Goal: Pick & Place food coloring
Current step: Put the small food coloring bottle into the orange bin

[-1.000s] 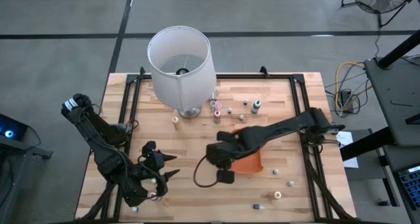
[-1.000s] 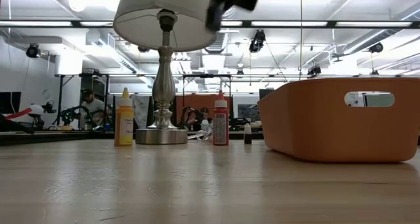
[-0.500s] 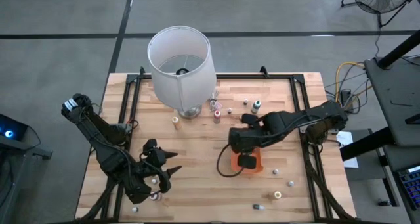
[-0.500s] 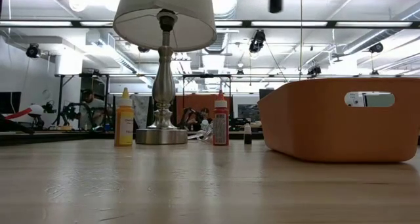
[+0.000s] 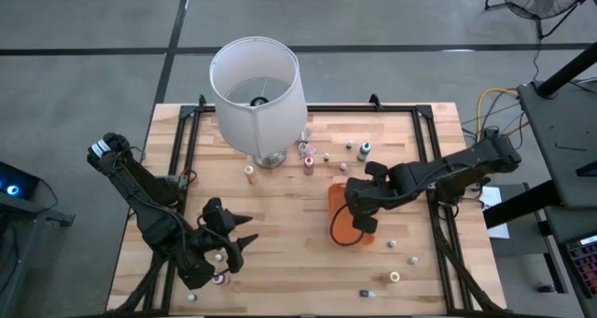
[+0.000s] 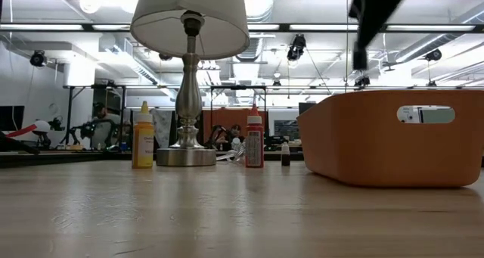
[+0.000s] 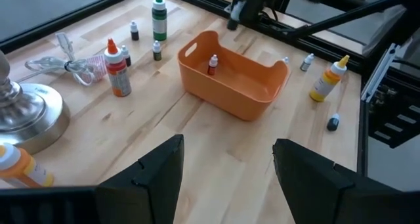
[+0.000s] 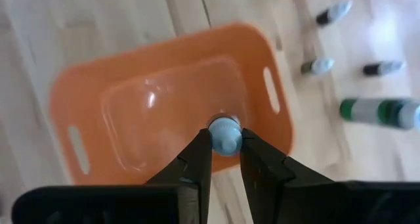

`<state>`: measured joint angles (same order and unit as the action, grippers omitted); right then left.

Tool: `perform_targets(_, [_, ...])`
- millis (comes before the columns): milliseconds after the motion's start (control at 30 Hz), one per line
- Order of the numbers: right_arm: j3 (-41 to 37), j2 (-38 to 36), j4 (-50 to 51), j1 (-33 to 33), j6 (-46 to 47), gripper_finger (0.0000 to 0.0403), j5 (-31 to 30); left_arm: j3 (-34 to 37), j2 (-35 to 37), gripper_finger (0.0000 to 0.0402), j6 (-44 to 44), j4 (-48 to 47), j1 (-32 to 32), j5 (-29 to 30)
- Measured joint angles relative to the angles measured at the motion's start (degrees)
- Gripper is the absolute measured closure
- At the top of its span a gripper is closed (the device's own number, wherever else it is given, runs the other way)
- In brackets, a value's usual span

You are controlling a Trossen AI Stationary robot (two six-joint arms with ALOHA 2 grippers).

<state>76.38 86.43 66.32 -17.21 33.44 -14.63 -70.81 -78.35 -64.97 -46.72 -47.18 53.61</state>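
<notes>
Your right claw (image 8: 226, 159) hangs over the orange tray (image 5: 341, 227), pinching a small pale-capped food coloring bottle (image 8: 224, 133) betw. its fingers (image 8: 197, 159). One red bottle (image 7: 212, 64) stands inside the tray already. Your left claw (image 7: 226, 178) waits near the table's (image 5: 280, 206) front-left corner, jaws wide, nothing in them. Other bottles lie scattered: a red one (image 7: 116, 69) and a tall green one (image 7: 159, 15) close to the lamp (image 5: 256, 85), a yellow one (image 7: 327, 81) on the tray's far side w/ two tiny ones nearby.
</notes>
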Motion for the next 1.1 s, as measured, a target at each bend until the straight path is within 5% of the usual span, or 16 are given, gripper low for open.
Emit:
perform_targets(367, [-15.46, -0.58, -14.69, -0.02, 0.67, 0.0344, 3.20, 0.00, 0.00, 0.0195, -0.84, -0.01, 0.06, 0.11])
perform_targets(1100, [-24.18, 1.79, -26.84, -0.02, 0.49, 0.0344, 3.37, 0.00, 0.00, 0.0195, -0.78, -0.92, 0.09, 0.40])
